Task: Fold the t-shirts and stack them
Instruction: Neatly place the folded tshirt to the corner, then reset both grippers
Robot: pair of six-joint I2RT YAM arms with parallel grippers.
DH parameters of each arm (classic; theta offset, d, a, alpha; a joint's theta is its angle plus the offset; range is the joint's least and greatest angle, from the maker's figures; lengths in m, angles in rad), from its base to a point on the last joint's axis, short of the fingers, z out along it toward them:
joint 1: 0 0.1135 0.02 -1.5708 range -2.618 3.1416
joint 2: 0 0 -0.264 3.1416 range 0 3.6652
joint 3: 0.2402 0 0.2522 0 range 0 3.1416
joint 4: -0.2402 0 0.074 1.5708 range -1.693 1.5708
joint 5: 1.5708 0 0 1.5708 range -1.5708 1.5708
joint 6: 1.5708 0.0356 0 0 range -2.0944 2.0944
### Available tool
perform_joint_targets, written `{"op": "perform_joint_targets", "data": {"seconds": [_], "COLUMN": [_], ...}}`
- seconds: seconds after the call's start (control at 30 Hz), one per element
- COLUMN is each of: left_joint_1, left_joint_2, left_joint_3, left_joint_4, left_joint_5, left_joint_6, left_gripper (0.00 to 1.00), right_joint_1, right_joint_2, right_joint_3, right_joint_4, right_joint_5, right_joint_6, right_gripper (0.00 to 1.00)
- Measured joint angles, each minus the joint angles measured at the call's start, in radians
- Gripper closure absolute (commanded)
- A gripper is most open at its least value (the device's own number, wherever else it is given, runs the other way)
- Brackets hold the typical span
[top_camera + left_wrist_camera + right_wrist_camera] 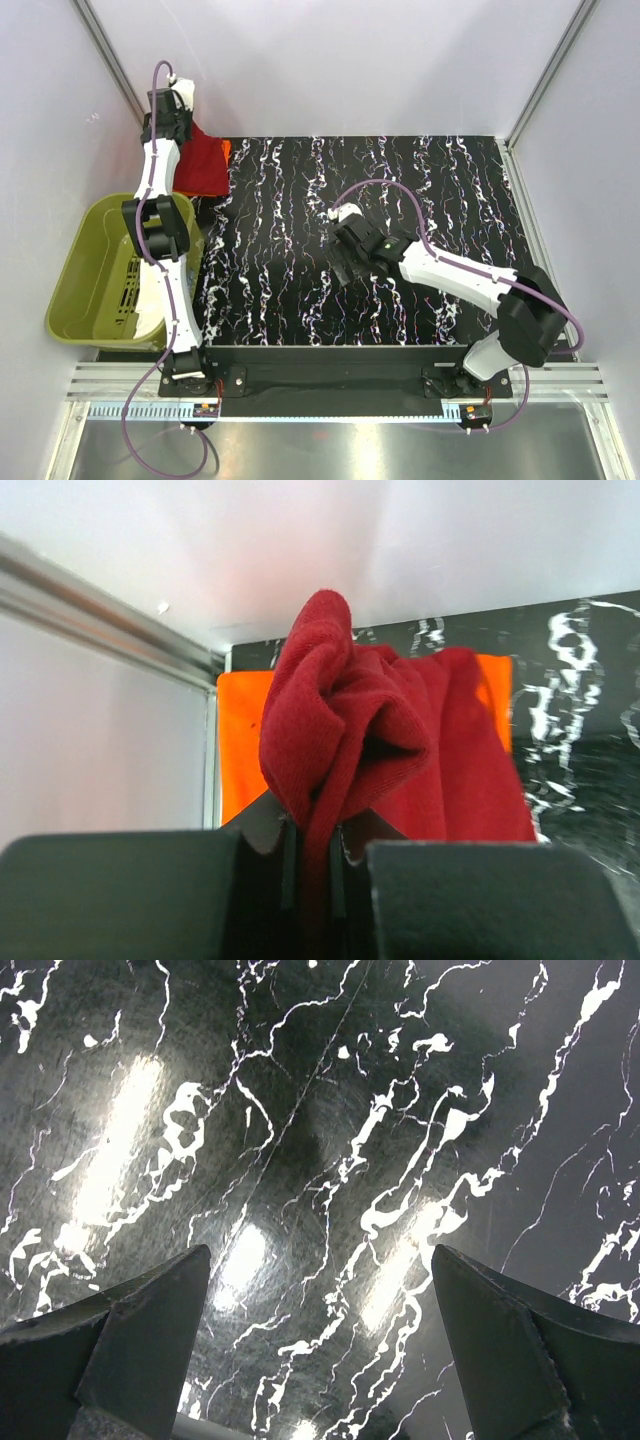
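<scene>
The dark red t-shirt (400, 740) is bunched up at the table's far left corner, and it also shows from above as a red heap (203, 165). My left gripper (312, 835) is shut on a pinched fold of that red cloth; from above it (185, 125) hangs over the corner. An orange t-shirt (243, 740) lies flat under the red one, with only a sliver of orange (226, 148) showing from above. My right gripper (320, 1270) stands open over bare marble, near the table's middle (345, 255), holding nothing.
An olive-green plastic tub (90, 270) stands on the table's left side beside the left arm. The black marble-patterned table top (400, 180) stretches right. White walls and a metal frame post (100, 620) close in behind the corner.
</scene>
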State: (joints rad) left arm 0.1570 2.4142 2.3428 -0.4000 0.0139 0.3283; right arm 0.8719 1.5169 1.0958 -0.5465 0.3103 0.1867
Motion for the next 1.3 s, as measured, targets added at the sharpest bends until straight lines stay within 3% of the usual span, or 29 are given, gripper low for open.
{"op": "perform_joint_targets", "data": {"seconds": [0.07, 0.1, 0.13, 0.23, 0.27, 0.3, 0.53, 0.8, 1.0, 1.13, 1.3], "left_joint_1": [0.015, 0.023, 0.027, 0.039, 0.04, 0.041, 0.01, -0.104, -0.314, -0.479, -0.64], "left_joint_2": [0.014, 0.023, 0.028, 0.051, 0.056, 0.062, 0.051, -0.088, -0.347, -0.521, -0.832], "left_joint_3": [0.001, 0.002, 0.003, 0.018, 0.024, 0.032, 0.058, -0.009, -0.212, -0.374, -0.845], "left_joint_4": [0.01, 0.014, 0.016, 0.034, 0.04, 0.045, 0.117, 0.122, 0.096, 0.053, 0.092], "left_joint_5": [-0.002, -0.003, -0.005, -0.03, -0.043, -0.058, -0.208, -0.251, -0.246, -0.165, -0.005], "left_joint_6": [-0.012, -0.017, -0.019, -0.041, -0.045, -0.053, -0.087, -0.109, -0.24, -0.399, -0.628], "left_gripper": [0.86, 0.75, 0.73, 0.5, 0.47, 0.02, 0.01, 0.01, 0.01, 0.01, 0.01], "right_joint_1": [-0.007, -0.011, -0.014, -0.027, -0.031, -0.035, -0.053, -0.071, -0.123, -0.169, -0.222], "right_joint_2": [0.019, 0.03, 0.038, 0.07, 0.08, 0.089, 0.098, -0.008, -0.162, -0.292, -0.48], "right_joint_3": [0.014, 0.022, 0.029, 0.055, 0.063, 0.071, 0.103, 0.06, -0.054, -0.149, -0.298], "right_joint_4": [0.0, -0.001, -0.003, -0.005, -0.007, -0.01, -0.042, -0.055, -0.049, -0.035, 0.039], "right_joint_5": [-0.009, -0.014, -0.017, -0.028, -0.033, -0.035, -0.04, -0.041, -0.069, -0.11, -0.172], "right_joint_6": [0.0, 0.0, 0.0, 0.0, 0.0, 0.0, 0.002, 0.036, 0.126, 0.218, 0.38], "right_gripper": [0.0, 0.0, 0.0, 0.0, 0.0, 0.0, 0.0, 0.0, 0.0, 0.0, 0.0]}}
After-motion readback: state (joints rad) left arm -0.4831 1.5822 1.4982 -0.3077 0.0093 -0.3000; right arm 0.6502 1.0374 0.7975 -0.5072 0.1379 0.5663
